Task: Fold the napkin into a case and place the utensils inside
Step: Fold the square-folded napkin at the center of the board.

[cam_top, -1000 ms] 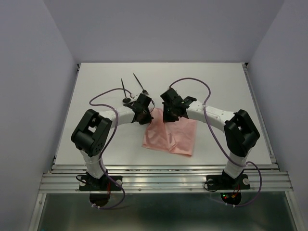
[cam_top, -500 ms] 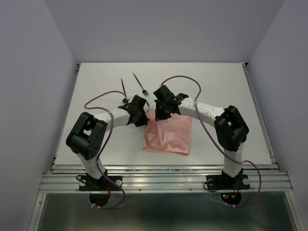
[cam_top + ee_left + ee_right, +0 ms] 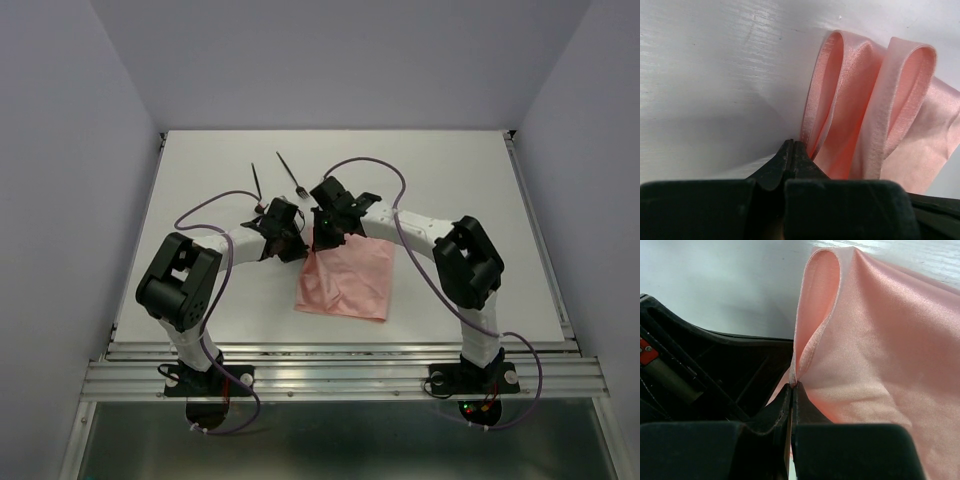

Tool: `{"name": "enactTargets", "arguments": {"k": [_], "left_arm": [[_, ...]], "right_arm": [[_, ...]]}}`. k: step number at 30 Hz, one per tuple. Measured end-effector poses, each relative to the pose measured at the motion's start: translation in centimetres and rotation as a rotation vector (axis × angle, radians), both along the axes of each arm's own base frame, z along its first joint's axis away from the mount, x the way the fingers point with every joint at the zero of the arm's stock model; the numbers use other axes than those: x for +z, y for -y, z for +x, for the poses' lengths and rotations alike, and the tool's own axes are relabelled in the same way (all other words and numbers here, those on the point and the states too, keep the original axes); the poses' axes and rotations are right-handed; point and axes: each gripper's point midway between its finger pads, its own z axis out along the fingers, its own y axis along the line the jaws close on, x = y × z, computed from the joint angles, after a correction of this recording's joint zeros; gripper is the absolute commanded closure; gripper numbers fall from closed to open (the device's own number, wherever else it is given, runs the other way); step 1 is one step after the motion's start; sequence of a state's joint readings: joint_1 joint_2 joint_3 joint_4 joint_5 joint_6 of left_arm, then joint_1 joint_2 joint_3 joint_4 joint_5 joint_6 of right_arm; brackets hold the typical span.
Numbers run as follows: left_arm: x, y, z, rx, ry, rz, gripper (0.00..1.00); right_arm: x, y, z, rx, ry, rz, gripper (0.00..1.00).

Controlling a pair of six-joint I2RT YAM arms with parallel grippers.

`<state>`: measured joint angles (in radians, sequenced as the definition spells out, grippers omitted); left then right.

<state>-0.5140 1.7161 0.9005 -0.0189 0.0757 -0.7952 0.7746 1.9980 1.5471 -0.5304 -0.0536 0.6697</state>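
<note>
The pale pink napkin [image 3: 348, 283] lies folded at the table's middle, its far edge lifted. My left gripper [image 3: 292, 241] holds the far left corner; in the left wrist view its jaws [image 3: 792, 146] are shut where looped folds of the napkin [image 3: 865, 115] rise. My right gripper [image 3: 323, 240] sits just to the right of it, shut [image 3: 792, 386] on a pinched edge of the napkin [image 3: 875, 355]. The utensils lie behind the grippers: a black fork [image 3: 291, 174] and a black spoon [image 3: 257, 184]. No finished case shows.
Purple cables [image 3: 372, 165] loop over both arms. The left gripper's black body [image 3: 700, 370] fills the left of the right wrist view, very close. White table [image 3: 470, 180] with a metal rail along the near edge [image 3: 340, 350] and grey walls around.
The right gripper has moved left, carrying the napkin's far edge. The napkin's right side has drawn in, so the cloth is narrower.
</note>
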Motion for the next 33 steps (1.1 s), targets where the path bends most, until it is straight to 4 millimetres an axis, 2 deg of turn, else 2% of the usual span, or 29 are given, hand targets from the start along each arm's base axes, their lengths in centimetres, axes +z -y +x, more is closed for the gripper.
{"name": "enactTargets", "arguments": {"k": [13,21,33], "left_arm": [[0.0,0.1,0.1,-0.001,0.006,-0.006,1.00],[0.0,0.1,0.1,-0.001,0.006,-0.016,1.00],[-0.1,-0.1,0.0,0.014,0.010,-0.042,1.00]], "right_arm": [[-0.5,-1.6,0.1,0.029,-0.021,0.020,0.99],[-1.6,-2.0,0.2,0.036,-0.040,0.013,0.99],[-1.3,-2.6,0.1,0.048,-0.041,0.045,0.99]]}}
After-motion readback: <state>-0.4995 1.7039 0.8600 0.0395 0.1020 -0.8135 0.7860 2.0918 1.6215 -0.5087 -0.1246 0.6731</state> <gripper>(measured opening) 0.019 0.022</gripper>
